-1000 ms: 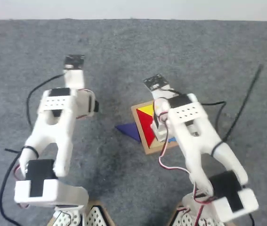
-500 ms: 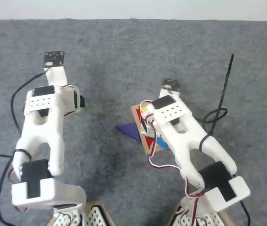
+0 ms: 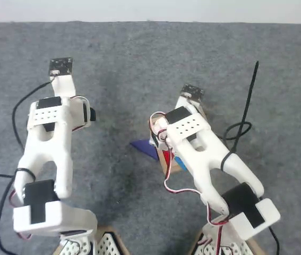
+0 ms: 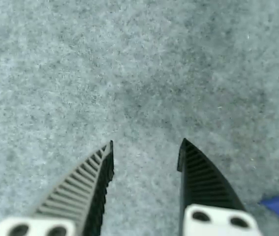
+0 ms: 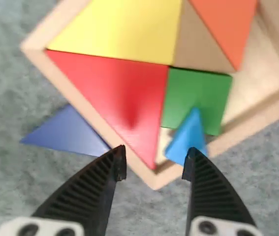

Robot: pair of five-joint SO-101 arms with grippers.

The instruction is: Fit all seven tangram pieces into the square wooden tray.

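Right arm (image 3: 190,130) over the tray (image 3: 167,167), left arm (image 3: 49,127) well apart from it.
High view: right arm covers most of the tray. A dark blue triangle (image 3: 145,148) lies on the grey carpet (image 3: 139,58) just outside the tray, on the side twd the left arm. Left wrist view: left gripper (image 4: 146,145) spread open w/ nothing btwn its fingers, over bare carpet. Right wrist view: right gripper (image 5: 154,150) also spread, holding nothing, above one tray corner. Inside the tray: yellow triangle (image 5: 119,29), red triangle (image 5: 114,93), green square (image 5: 196,96), orange triangle (image 5: 228,22). Light blue triangle (image 5: 186,140) sits by that corner, tip overlapping the green square. Dark blue triangle is outside, against the tray's rim.
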